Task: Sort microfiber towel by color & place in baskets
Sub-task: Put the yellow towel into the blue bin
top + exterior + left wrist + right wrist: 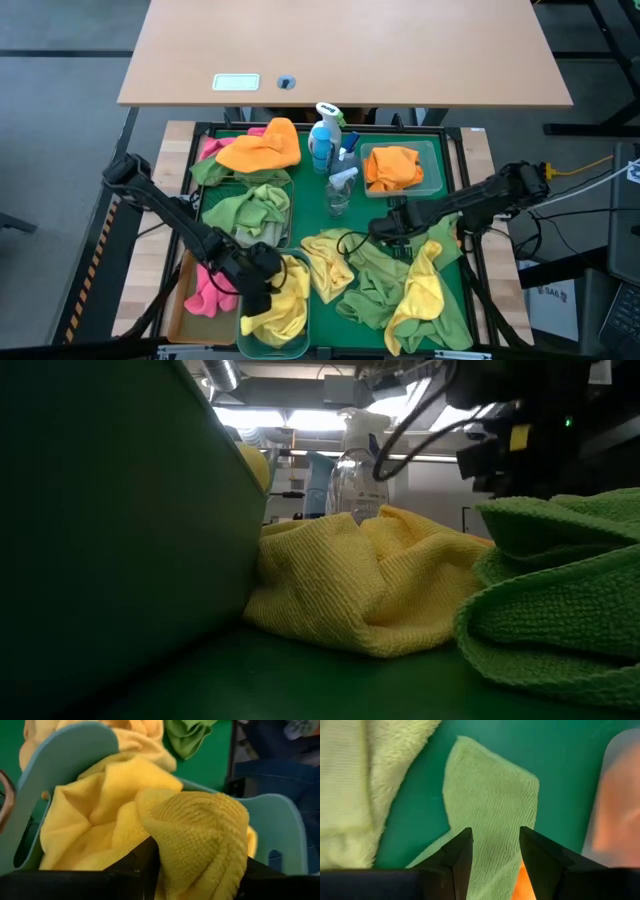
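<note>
**A:** Which step? **B:** Left hand [262, 282] grips a yellow towel [200, 840] over the teal basket [65, 750].
**A:** Next? **B:** Release; right hand [496, 851], parted, hovers over a green towel [490, 805].

Four baskets sit on one green tray [455, 300]: an amber one [180, 310], a teal one [245, 335], a clear one [435, 165] and a wire one [288, 215]. Four bottles stand between them: one blue [322, 145], one clear [340, 190], and two mostly hidden behind them. Towels by color: three orange, pink in two places, several green and several yellow, bunched too tightly to count exactly. Two robot arms reach in.
</note>
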`<state>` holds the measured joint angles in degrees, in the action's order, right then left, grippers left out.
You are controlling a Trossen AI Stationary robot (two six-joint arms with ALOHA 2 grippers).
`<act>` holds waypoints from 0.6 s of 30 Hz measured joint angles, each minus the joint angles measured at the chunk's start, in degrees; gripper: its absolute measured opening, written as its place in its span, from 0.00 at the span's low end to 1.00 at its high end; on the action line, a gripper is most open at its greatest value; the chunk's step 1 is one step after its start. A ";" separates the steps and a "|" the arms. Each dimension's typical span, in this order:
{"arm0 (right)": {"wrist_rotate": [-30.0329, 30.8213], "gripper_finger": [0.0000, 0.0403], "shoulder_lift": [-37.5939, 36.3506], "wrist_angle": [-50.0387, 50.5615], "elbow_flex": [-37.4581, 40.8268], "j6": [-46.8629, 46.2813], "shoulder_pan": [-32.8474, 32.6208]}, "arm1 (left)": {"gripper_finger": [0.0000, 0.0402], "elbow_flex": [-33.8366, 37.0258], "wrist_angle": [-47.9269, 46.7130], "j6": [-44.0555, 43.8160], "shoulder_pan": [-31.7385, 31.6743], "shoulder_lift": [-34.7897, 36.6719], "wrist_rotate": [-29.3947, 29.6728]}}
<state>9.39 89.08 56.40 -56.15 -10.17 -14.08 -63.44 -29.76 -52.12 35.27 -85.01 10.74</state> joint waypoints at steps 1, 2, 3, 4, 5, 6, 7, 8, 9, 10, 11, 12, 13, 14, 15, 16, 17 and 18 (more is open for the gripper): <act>0.03 0.40 0.00 -1.17 0.81 -0.01 0.03 | 0.33 0.00 0.05 0.00 0.00 0.54 -0.01; 0.02 0.40 0.00 -2.01 1.60 -0.02 0.01 | 0.33 0.00 0.05 0.00 0.00 1.06 -0.01; 0.02 0.40 0.00 -2.77 2.34 0.00 -0.06 | 0.33 0.00 0.12 0.00 0.00 1.58 0.00; 0.02 0.40 0.00 -3.79 3.00 0.00 -0.10 | 0.33 0.00 0.45 0.00 0.00 1.99 0.00; 0.00 0.40 0.00 -4.81 3.52 0.02 -0.11 | 0.33 0.00 0.81 0.00 0.00 2.44 0.00; 0.00 0.40 0.00 -5.44 3.99 0.04 -0.12 | 0.33 0.00 0.92 0.04 0.00 2.86 0.02; 0.00 0.40 0.00 -5.82 4.45 0.04 -0.14 | 0.33 0.00 1.06 0.04 0.00 3.20 0.03; 0.00 0.40 0.00 -5.99 4.77 0.04 -0.14 | 0.33 0.00 1.28 0.04 0.00 3.46 0.19; 0.01 0.40 0.00 -6.19 5.00 0.04 -0.14 | 0.33 -0.03 1.32 0.04 0.00 3.52 0.41; 0.02 0.40 0.00 -6.25 5.11 0.04 -0.14 | 0.33 -0.04 1.30 0.04 0.03 3.53 0.96; 0.01 0.40 0.00 -6.30 5.20 0.04 -0.14 | 0.33 -0.04 1.26 0.01 0.12 3.37 1.86; 0.02 0.40 0.00 -6.23 5.22 0.03 -0.14 | 0.33 -0.04 1.32 -0.02 0.26 2.94 2.76; 0.02 0.40 0.00 -6.29 5.23 0.04 -0.14 | 0.33 -0.04 1.32 -0.06 0.31 2.52 3.62; 0.00 0.40 0.00 -6.45 5.23 0.04 -0.14 | 0.33 -0.04 1.18 -0.11 0.29 2.06 4.18; 0.00 0.40 0.00 -6.72 5.23 0.04 -0.14 | 0.33 -0.04 1.17 -0.22 0.28 1.61 4.14; 0.00 0.40 0.00 -7.09 5.26 0.04 -0.14 | 0.33 -0.04 1.17 -0.27 0.28 1.24 3.82; 0.00 0.40 0.00 -7.31 5.26 0.04 -0.14 | 0.33 -0.04 1.16 -0.28 0.26 0.96 3.20; 0.00 0.40 0.00 -7.24 5.25 0.04 -0.14 | 0.33 -0.04 1.18 -0.27 0.26 0.72 2.77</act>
<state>9.39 89.08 49.16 -50.90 -10.13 -14.22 -63.48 -28.59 -52.39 35.53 -84.29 13.52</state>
